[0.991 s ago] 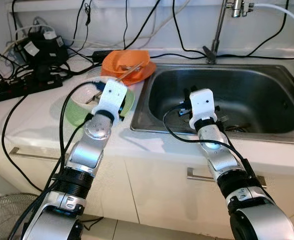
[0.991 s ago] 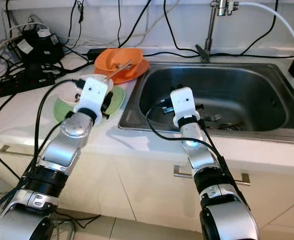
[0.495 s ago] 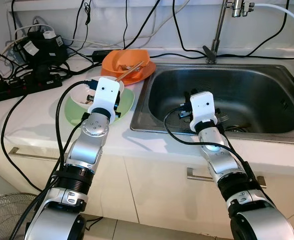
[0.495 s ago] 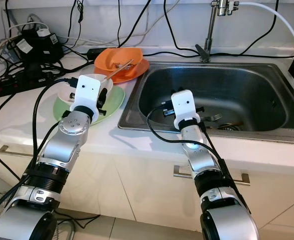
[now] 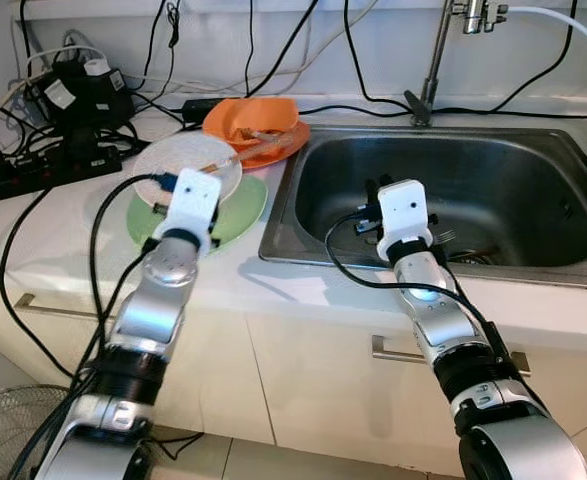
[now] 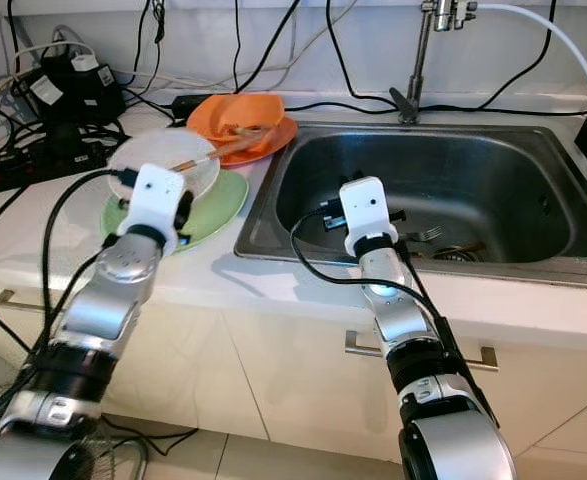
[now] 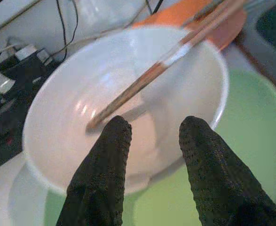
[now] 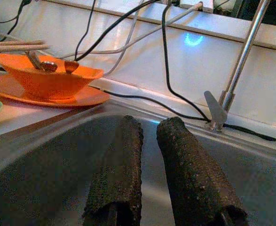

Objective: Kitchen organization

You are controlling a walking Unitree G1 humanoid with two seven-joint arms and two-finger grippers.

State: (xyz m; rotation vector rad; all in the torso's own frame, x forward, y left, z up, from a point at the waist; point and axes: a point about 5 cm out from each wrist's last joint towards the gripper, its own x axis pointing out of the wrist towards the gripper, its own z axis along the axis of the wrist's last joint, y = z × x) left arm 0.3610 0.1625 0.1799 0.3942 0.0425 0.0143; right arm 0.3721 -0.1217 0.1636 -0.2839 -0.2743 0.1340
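A white bowl point(image 5: 181, 160) sits on a green plate point(image 5: 245, 203) on the counter left of the sink. A pair of chopsticks point(image 7: 175, 55) leans from inside the bowl across to the orange bowl point(image 5: 253, 120) on its orange plate point(image 5: 285, 148) behind. My left gripper point(image 7: 152, 128) hovers at the bowl's near rim, open, with nothing between its fingers. Over the left part of the steel sink point(image 5: 533, 190) my right gripper point(image 8: 149, 126) points toward the back wall, shut and holding nothing.
A fork point(image 5: 443, 237) and other small items lie near the sink drain. The faucet point(image 5: 433, 60) stands behind the sink. A power strip point(image 5: 33, 175), adapters and many black cables crowd the counter's back left. A wire fan cage point(image 5: 3, 430) stands on the floor at the left.
My left gripper has pulled back and leftward off the white bowl, which now shows with the chopsticks in it. The right arm has hardly moved.
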